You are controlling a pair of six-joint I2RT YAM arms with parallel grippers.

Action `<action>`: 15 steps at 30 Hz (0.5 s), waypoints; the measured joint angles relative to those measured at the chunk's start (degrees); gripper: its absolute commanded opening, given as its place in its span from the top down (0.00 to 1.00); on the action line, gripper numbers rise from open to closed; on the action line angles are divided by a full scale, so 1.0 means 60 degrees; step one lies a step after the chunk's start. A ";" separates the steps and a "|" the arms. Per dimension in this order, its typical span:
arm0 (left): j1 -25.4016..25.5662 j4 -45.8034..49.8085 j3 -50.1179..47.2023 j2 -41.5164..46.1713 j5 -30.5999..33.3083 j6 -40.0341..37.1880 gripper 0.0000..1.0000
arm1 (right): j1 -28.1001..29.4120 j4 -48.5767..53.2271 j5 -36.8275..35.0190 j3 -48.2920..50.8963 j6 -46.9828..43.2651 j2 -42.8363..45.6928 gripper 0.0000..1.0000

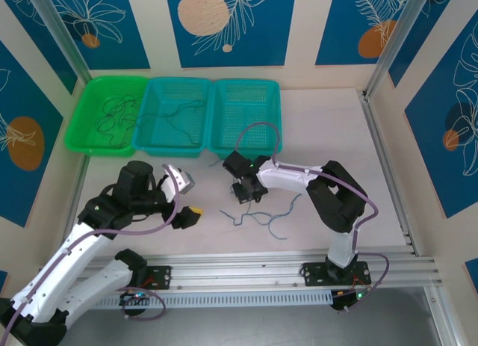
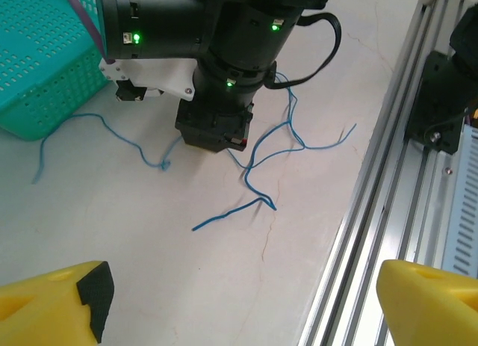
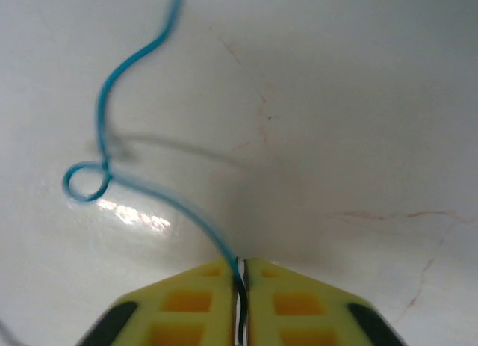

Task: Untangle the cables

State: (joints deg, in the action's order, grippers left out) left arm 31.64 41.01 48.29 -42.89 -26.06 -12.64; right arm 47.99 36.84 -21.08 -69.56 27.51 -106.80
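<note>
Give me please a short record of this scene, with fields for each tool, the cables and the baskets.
Right tool: shut on blue cable, low over the table
Left tool: open, holding nothing
Blue cable: lies on the table, with a small loop
Green basket: dark cables inside
Middle basket: teal, thin cable inside
</note>
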 measured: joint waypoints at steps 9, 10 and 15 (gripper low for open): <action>0.0004 0.0025 -0.0007 0.0178 -0.0419 -0.0350 0.01 | 0.0659 0.0736 -0.0696 -0.0164 -0.0433 0.0776 1.00; 0.0004 0.0022 -0.0007 0.0255 -0.0525 -0.0353 0.00 | 0.0754 0.0801 -0.0743 -0.0175 -0.0514 0.1071 1.00; 0.0007 -0.0295 -0.0004 0.0648 -0.0984 -0.0310 0.00 | 0.0965 0.1009 -0.0951 -0.0543 -0.0852 0.2561 1.00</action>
State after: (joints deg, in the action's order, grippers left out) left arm 31.68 39.24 48.27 -39.00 -31.97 -14.50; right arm 53.78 42.89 -26.79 -72.82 22.39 -91.44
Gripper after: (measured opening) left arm 0.999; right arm 0.060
